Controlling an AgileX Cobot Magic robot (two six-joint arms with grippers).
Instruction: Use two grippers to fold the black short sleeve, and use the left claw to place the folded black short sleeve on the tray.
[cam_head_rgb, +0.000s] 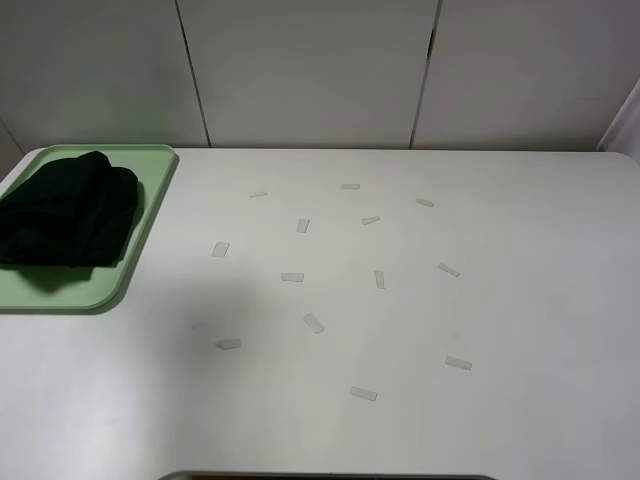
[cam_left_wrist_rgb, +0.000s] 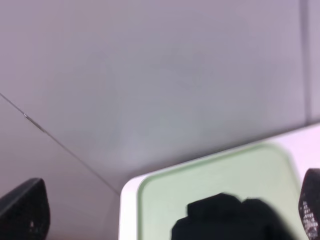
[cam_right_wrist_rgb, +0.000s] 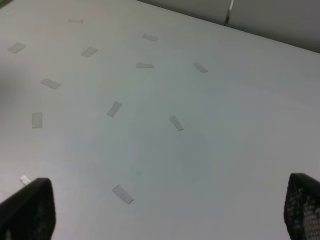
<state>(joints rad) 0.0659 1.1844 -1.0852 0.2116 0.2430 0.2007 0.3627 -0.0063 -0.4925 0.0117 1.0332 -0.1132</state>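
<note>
Lying bunched on the tray, the black short sleeve sits at the tabletop's far left corner; small tape strips dot the open middle. From the left wrist, the left claw stands wide above shirt and tray. From the right wrist, the right claw stands wide over bare, taped tabletop, holding nothing.

The tray and folded shirt run past the exterior view's left edge.
</note>
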